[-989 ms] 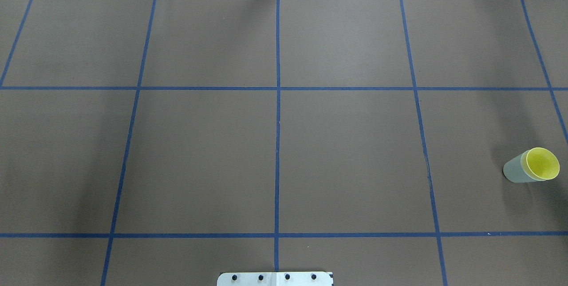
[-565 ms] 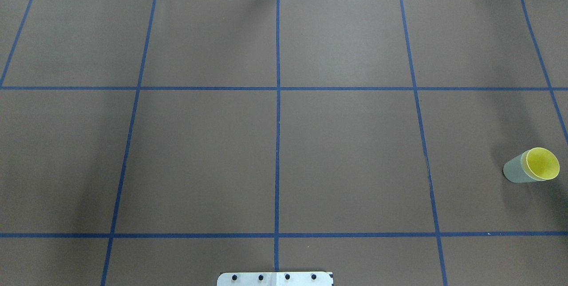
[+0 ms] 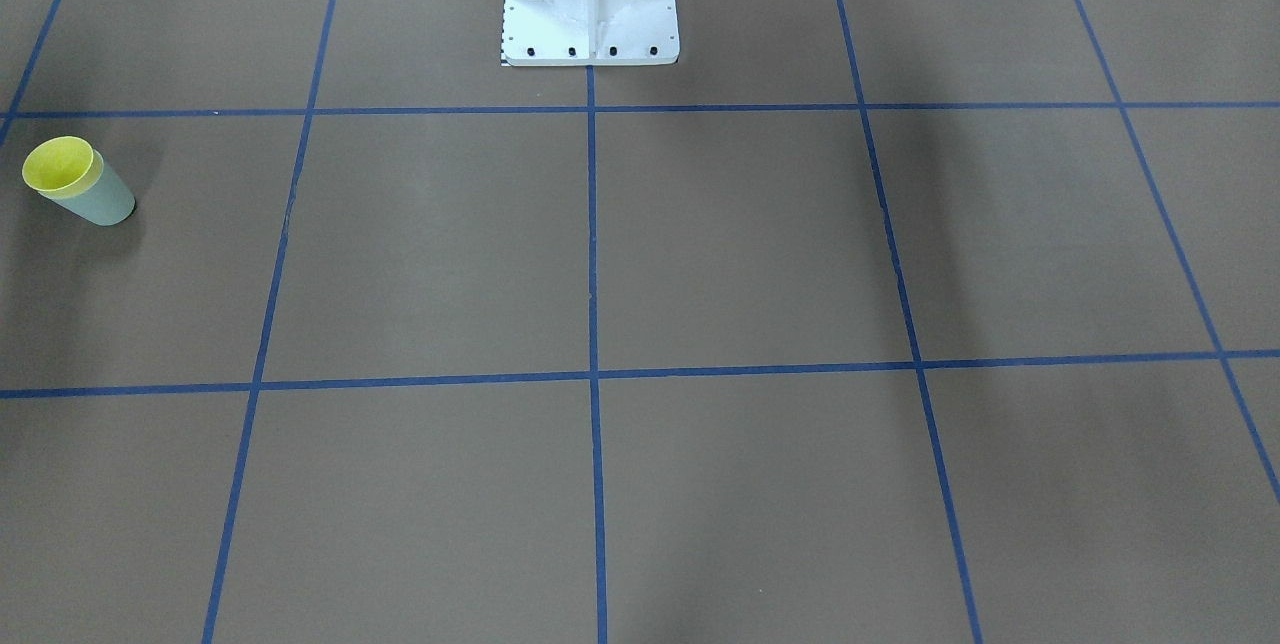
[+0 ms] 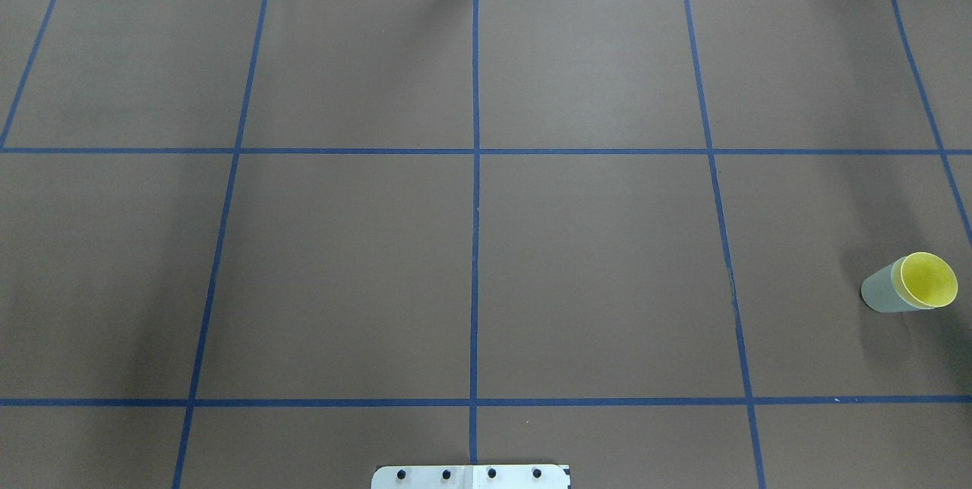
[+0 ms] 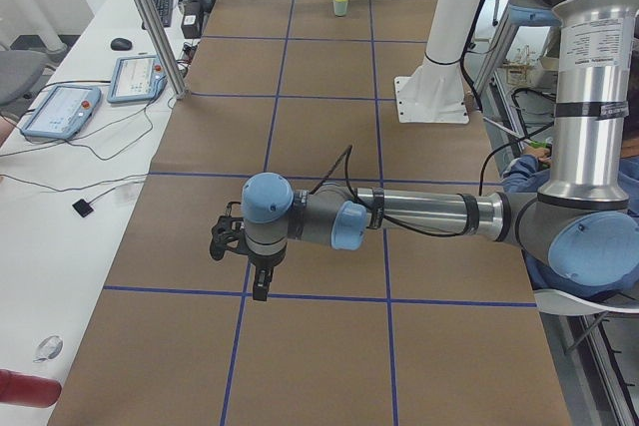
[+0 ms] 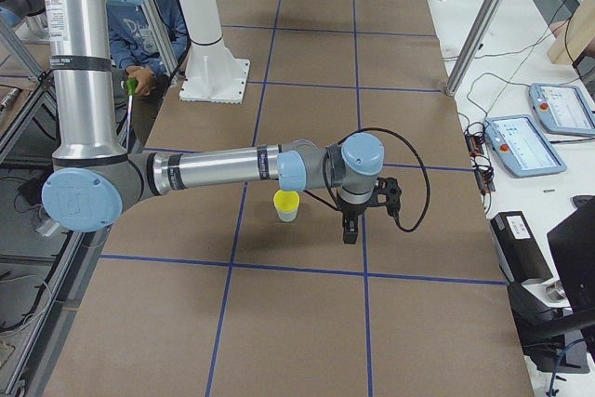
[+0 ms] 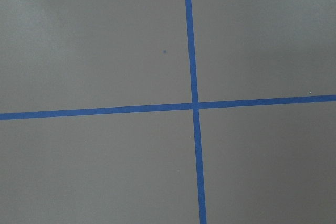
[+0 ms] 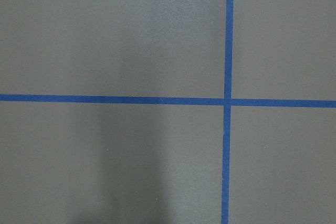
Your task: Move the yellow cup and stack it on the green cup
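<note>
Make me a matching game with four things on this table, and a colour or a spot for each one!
Things:
1. yellow cup
2. green cup
3. tape
4. base

Clues:
A. blue lines that cross
B. white, with a row of dark bolt holes
C. sits inside another cup
D. stands on the table with another cup in it

Pairs: 1-C, 2-D, 3-A, 4-B
</note>
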